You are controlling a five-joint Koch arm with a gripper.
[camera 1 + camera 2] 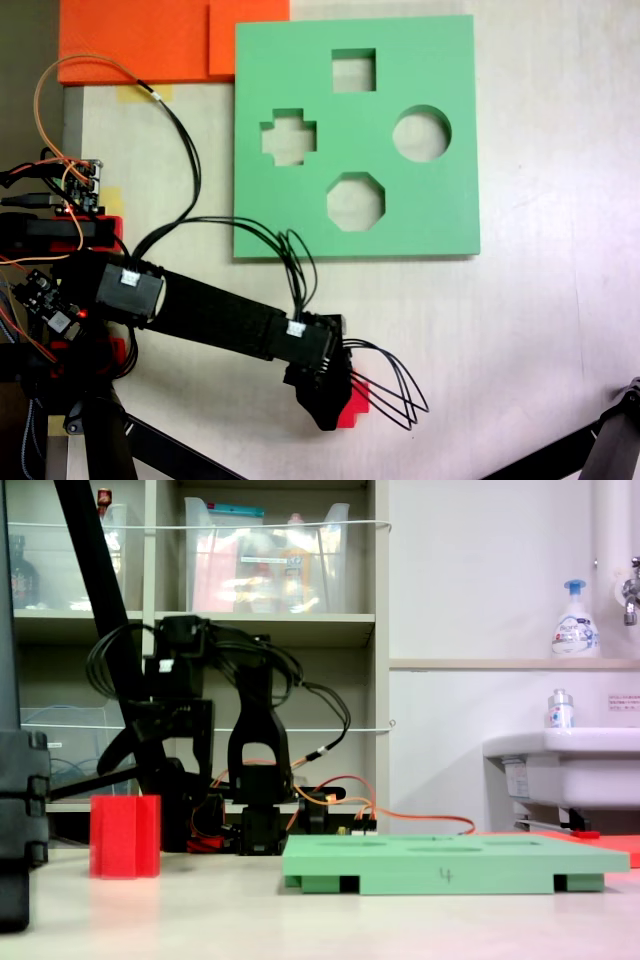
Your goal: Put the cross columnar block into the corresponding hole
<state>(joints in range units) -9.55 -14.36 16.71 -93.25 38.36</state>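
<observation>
Writing: a handwritten "4" is legible on the front edge of the green foam board. A white pump bottle with a blue cap stands on a ledge above the sink; its label print is too small to read. A small bottle stands at the sink's rear edge.

Containers: clear plastic bins sit on the upper shelf of a shelving unit; their contents are blurred.

Surface: a pale table carries the board, which lies flat. The board has square, round, octagonal and plus-shaped cutouts. The corresponding hole, the plus-shaped one, is at the board's left side in the top-down fixed view and is unoccupied. Orange foam sheets lie at the table's top left corner.

The cross columnar block stands upright on the table, well apart from the board, below it in the top-down fixed view and left of it in the side fixed view.

The gripper is directly over the block and partly covers it from above. Its jaws are parted; whether they are touching the block cannot be told.
</observation>
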